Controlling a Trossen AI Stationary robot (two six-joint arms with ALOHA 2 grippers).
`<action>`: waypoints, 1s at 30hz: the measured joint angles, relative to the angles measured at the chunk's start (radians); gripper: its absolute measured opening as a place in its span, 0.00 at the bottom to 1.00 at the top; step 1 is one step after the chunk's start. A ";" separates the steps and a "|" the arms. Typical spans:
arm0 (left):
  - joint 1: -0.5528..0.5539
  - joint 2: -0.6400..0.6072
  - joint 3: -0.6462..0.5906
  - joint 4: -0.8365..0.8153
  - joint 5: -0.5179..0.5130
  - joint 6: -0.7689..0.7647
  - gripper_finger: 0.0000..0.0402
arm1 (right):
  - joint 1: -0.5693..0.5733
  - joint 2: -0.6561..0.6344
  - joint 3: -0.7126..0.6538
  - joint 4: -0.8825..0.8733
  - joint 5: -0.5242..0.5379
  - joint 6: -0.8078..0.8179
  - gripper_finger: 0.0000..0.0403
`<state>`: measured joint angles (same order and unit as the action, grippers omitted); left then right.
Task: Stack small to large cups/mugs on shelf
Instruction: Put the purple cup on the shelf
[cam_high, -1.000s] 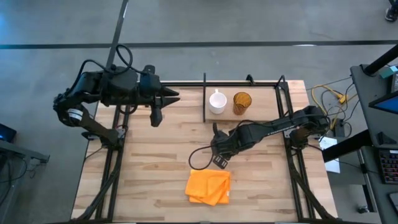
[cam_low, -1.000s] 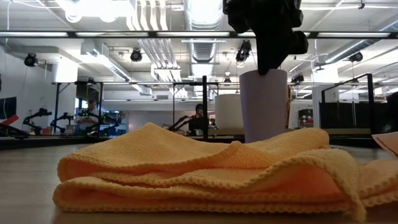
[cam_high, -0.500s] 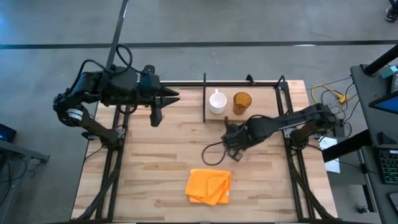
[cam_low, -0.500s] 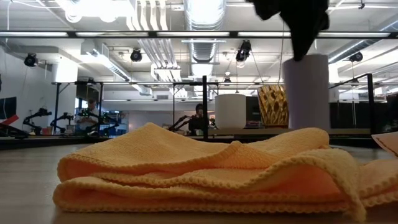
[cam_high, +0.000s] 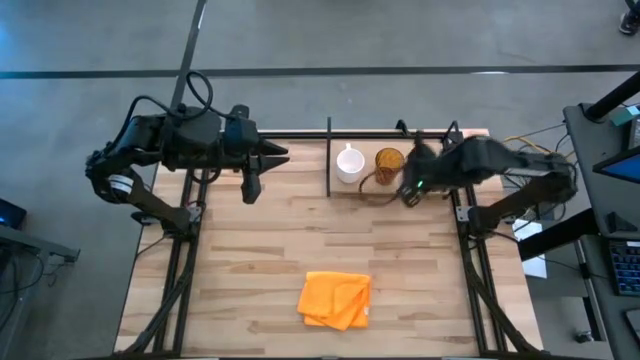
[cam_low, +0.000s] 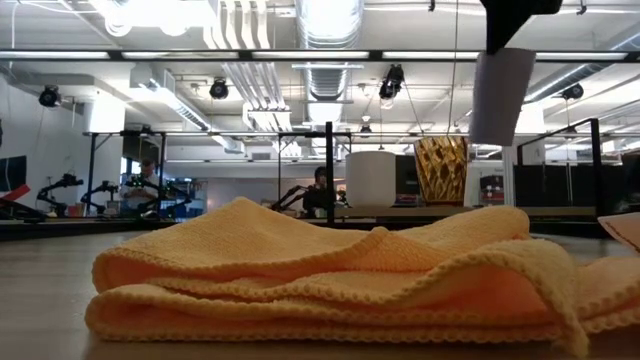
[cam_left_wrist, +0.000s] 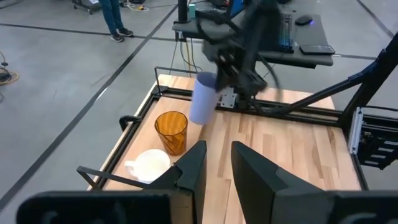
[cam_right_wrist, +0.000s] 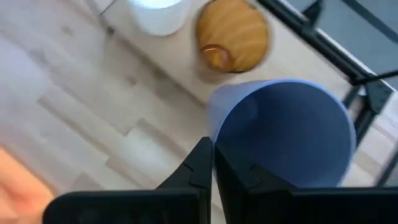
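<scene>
The white mug (cam_high: 349, 163) and the amber cup (cam_high: 389, 160) stand side by side on the shelf (cam_high: 370, 146) at the table's far edge, next to its black divider (cam_high: 329, 157). My right gripper (cam_high: 412, 180) is shut on the lavender tumbler (cam_low: 500, 95), held in the air just right of the amber cup (cam_low: 441, 170). The arm hides the tumbler in the high view. My left gripper (cam_high: 251, 192) waits open over the table's far left. My right gripper holds the tumbler by its rim wall (cam_right_wrist: 212, 134), which runs between the two fingers, one inside the cup and one outside. The fingers come from above. The tumbler (cam_left_wrist: 202, 99) hangs below them, tilted and lifted clear of shelf and table.
A folded orange cloth (cam_high: 336, 298) lies near the table's near edge. The shelf's black frame posts (cam_high: 452, 135) stand beside my right gripper. Bare wood tabletop (cam_high: 270, 250) lies between cloth and shelf.
My right gripper has carried the tumbler from the table's middle, near the cloth, up and toward the far right edge to the shelf beside the amber cup. The tumbler has risen clear of the table and now hangs tilted.
</scene>
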<state>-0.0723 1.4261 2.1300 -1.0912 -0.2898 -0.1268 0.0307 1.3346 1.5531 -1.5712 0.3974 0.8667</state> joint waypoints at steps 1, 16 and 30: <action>0.000 0.000 0.000 0.000 0.002 -0.006 0.15 | -0.026 -0.020 -0.005 -0.001 -0.001 -0.008 0.02; 0.000 0.000 -0.001 0.001 0.002 -0.025 0.15 | -0.290 -0.136 -0.125 0.001 -0.013 -0.207 0.02; 0.000 0.000 -0.001 0.001 0.002 -0.025 0.15 | -0.387 -0.130 -0.266 0.020 -0.118 -0.293 0.02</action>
<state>-0.0723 1.4261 2.1288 -1.0899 -0.2882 -0.1516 -0.3567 1.2049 1.2870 -1.5508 0.2794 0.5737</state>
